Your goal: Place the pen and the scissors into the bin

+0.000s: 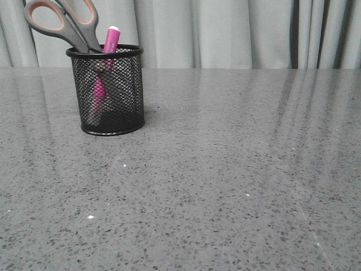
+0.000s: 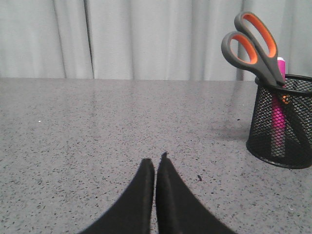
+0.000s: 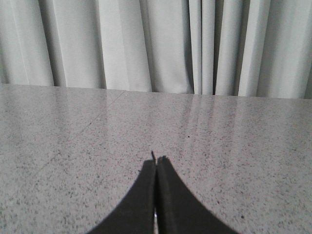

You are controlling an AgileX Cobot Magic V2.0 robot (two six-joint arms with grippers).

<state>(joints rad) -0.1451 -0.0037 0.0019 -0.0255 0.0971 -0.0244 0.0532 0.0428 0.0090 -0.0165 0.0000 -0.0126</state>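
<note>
Standing in the bin (image 1: 111, 93) on the desk (image 1: 225, 186): the pen (image 1: 110, 40), tip up, and the scissors (image 1: 62, 21), blades down, handles leaning out over the rim. Well apart from it, left pincer (image 2: 155, 168) and right pincer (image 3: 156, 168), both closed on nothing. Little risk left: possibly a tip-over, given those top-heavy handles, or a knock from a passing arm.

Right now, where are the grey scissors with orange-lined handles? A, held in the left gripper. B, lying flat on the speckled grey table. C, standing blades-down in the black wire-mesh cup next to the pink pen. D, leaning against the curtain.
C: the grey scissors stand handles-up, blades down inside the black wire-mesh cup, beside the pink pen; the left gripper is shut and holds nothing.
</note>
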